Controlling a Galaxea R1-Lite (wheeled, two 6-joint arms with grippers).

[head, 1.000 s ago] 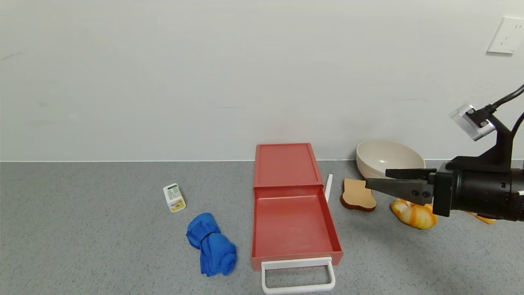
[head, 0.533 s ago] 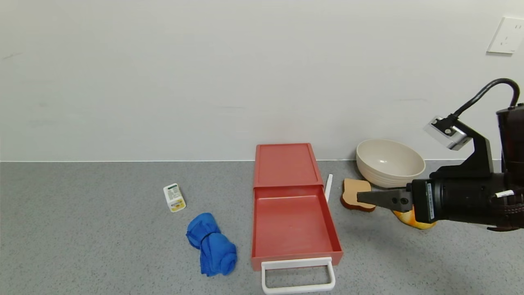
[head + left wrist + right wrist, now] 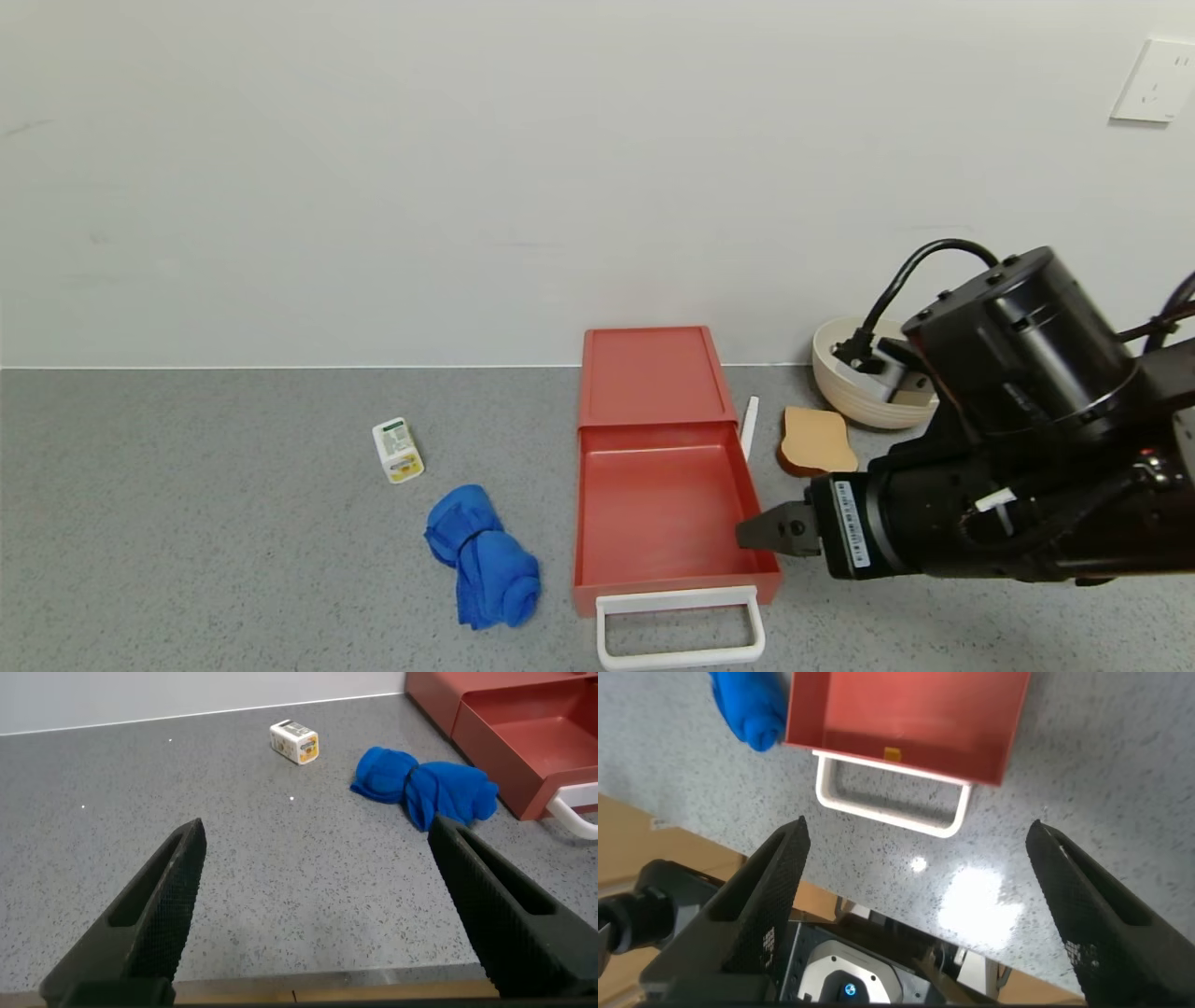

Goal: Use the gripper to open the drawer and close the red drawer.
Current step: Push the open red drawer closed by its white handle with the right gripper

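The right gripper [image 3: 758, 532], fingers spread wide, sits just right of the open red drawer [image 3: 667, 509]; its white handle [image 3: 680, 627] is nearer the robot.

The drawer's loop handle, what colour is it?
White, on the coral-red drawer; the handle shows best in the head view.
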